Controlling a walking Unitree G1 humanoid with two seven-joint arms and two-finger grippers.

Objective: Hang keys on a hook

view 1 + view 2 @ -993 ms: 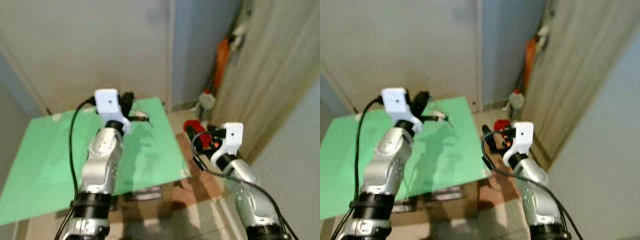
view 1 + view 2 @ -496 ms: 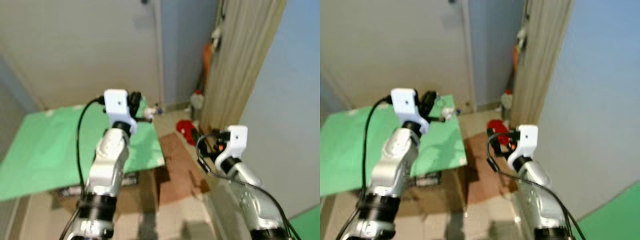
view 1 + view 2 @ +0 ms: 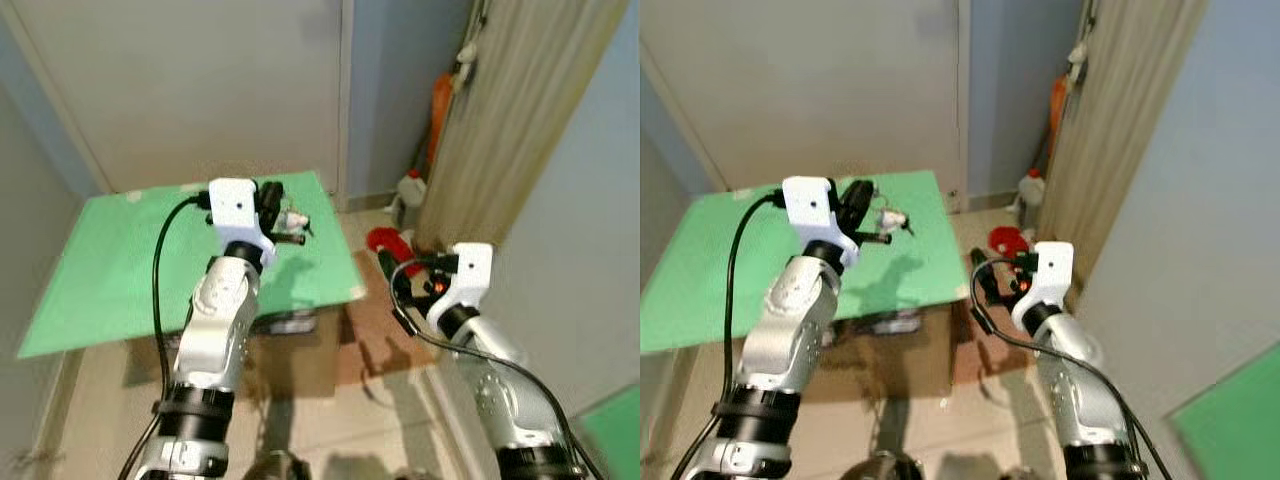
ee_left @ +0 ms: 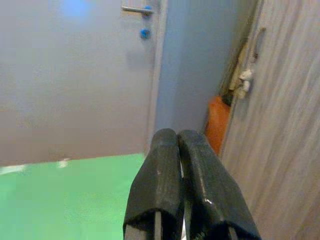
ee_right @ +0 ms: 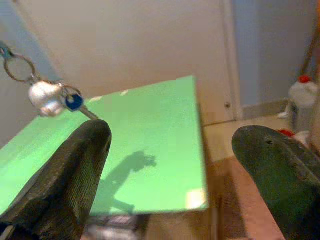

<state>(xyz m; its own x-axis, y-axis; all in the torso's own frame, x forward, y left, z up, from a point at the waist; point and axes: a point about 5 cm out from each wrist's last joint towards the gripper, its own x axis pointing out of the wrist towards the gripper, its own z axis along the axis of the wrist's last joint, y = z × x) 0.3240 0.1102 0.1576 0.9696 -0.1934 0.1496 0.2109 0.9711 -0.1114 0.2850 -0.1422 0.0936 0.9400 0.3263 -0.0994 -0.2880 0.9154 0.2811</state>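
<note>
One bunch of keys point(image 3: 293, 221) pinched in the left claw point(image 3: 283, 222); right claw point(image 5: 175, 175) spread, idle. Carrying step, I'd guess — next, find a hook.

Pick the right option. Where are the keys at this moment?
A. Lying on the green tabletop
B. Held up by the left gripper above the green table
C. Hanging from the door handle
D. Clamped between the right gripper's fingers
B: the left gripper, its fingers pressed shut, carries the keys in the air over the green table, while the right gripper stands open with nothing in it.
</note>
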